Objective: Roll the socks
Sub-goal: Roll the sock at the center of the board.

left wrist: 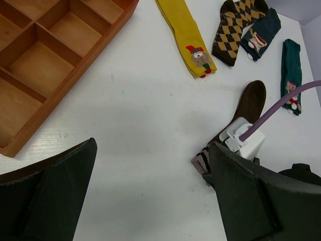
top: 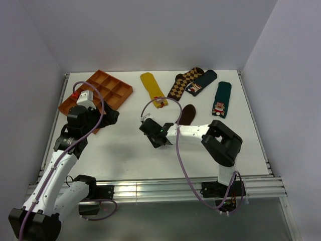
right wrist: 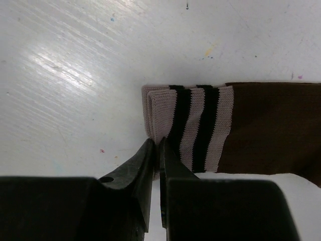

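Two jaws of the right gripper point(right wrist: 156, 143) sit almost shut at the striped cuff corner of the dark brown fabric sock point(right wrist: 271, 125), centre-right in the overhead view; whether they've caught fabric, I cannot tell. The left gripper point(left wrist: 150, 145) gapes wide over bare table, nothing pins the sock, so a thin bite could slip free.

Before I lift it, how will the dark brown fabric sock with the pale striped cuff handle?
The dark brown fabric sock lies flat and thin, so it will likely droop limp from any pinch. It looks light. The ribbed knit cuff should grip rather than slip, though its two layers may part.
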Available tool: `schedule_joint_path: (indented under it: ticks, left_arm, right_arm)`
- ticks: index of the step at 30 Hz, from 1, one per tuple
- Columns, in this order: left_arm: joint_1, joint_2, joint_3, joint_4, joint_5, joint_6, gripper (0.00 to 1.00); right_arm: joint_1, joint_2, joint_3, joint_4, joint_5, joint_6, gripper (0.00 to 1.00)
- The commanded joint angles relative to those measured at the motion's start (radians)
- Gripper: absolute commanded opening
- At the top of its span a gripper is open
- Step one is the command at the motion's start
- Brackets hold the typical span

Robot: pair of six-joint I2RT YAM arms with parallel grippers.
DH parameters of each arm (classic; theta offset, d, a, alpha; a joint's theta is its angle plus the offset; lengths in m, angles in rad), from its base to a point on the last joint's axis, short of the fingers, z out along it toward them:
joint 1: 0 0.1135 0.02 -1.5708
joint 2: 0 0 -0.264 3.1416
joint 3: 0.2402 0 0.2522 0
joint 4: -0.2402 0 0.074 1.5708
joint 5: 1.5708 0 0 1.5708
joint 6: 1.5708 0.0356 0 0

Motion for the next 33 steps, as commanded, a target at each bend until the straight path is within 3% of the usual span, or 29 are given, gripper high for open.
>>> schedule_joint_path:
  ticks: [1,16,22,33]
  left_arm:
    - [-0.003,0.014,0.006,0.011,0.046,-0.018,1.0]
    - [-0.069,0.032,-0.056,0.063,0.086,-0.169,1.0]
    - [-0.12,0.055,-0.088,0.102,0.085,-0.221,0.99]
    - [-0.201,0.101,-0.154,0.18,0.071,-0.31,1.0]
  right_arm:
    - [0.013,0.044,0.003,-0.022,-0.121,0.055,0.0]
    - [-0.095,-0.005,-0.086,0.18,-0.486,0.181,0.0]
    - [-0.188,-0.025,-0.208,0.37,-0.696,0.265,0.0]
    - [-0.314,0.009,-0.348,0.659,-0.94,0.446,0.0]
